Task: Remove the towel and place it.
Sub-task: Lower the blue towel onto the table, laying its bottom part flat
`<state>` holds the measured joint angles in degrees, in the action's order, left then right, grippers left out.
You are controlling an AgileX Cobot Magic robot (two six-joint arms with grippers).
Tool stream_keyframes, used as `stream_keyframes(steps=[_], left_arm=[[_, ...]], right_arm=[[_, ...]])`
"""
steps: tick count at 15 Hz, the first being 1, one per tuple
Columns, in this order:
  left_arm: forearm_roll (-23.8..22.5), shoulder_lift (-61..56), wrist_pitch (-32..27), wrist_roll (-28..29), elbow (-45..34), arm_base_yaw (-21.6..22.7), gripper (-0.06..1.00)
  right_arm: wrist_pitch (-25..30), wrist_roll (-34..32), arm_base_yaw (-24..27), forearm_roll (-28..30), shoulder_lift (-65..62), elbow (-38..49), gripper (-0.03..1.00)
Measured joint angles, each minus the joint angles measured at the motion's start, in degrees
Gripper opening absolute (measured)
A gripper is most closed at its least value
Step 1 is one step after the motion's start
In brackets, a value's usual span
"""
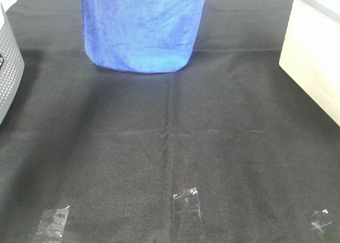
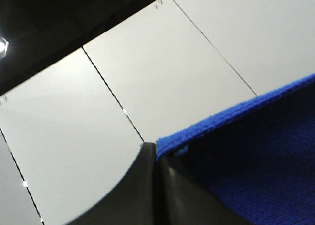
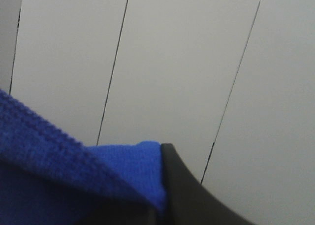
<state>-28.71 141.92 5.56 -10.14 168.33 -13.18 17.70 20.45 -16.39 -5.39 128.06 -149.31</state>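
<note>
While the left gripper (image 2: 155, 153) & right gripper (image 3: 160, 200) each pinch the towel's (image 1: 142, 30) top hem, it hangs below them over the black cloth (image 1: 170, 147). Best move the 2 together, level, so neither corner slips.

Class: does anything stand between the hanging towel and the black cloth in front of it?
Nothing visible does. The towel hangs over the cloth, which bears only flat tape; the basket and box stand at the sides.
</note>
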Motion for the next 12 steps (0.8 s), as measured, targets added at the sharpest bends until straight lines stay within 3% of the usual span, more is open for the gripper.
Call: stream_keyframes(steps=[4, 9, 12], left_arm=[[0.06, -3.72, -18.11, 1.55, 0.0, -3.04, 0.0], [2.01, -13.01, -53.29, 1.49, 0.06, -8.37, 0.0], [2.64, -16.21, -67.21, 1.49, 0.06, -10.2, 0.0]], right_arm=[[12.32, 0.0, 0.0, -2.86, -3.44, 0.0, 0.0], [28.36, 1.38, 0.0, -8.94, -10.83, 0.0, 0.0], [36.21, 1.6, 0.0, -12.66, -12.83, 0.0, 0.0]])
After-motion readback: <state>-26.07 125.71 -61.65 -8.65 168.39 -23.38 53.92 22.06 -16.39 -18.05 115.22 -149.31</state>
